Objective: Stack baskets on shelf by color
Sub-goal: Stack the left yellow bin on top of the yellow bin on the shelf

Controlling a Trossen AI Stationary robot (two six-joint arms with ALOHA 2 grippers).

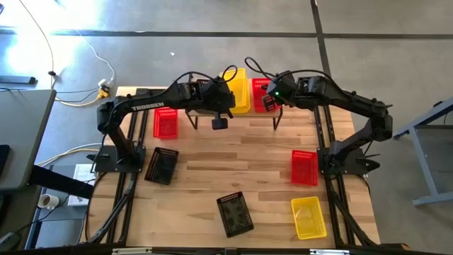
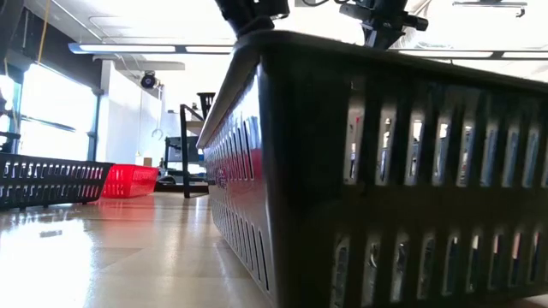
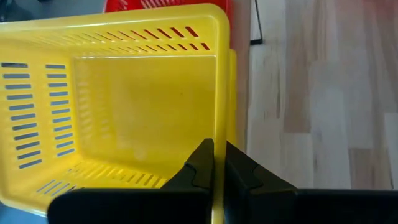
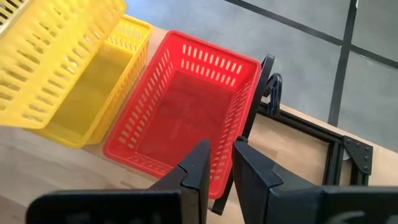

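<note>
The shelf [image 1: 248,113] stands at the table's far edge. A yellow basket [image 4: 118,68] and a red basket [image 1: 261,91] sit side by side on its plank. My left gripper [image 1: 226,98] is shut on a second yellow basket [image 3: 124,106], which is tilted over the first. My right gripper [image 4: 221,146] is open a little at the red basket's [image 4: 186,112] near corner. One of its fingers is inside the wall and one outside, and I cannot tell whether they touch it. My left gripper pinches the upper yellow basket's side wall [image 3: 219,124] at the rim, with one finger [image 3: 199,165] inside the basket and one outside. The basket is lifted and tilted above the lower yellow basket [image 3: 232,93], whose rim shows just beside it.
On the table lie a red basket [image 1: 165,122] and a black one [image 1: 161,165] on the left. Another black basket [image 1: 235,212] lies near the front and fills the low view [image 2: 385,171]. A red basket [image 1: 304,166] and a yellow one [image 1: 308,216] lie on the right.
</note>
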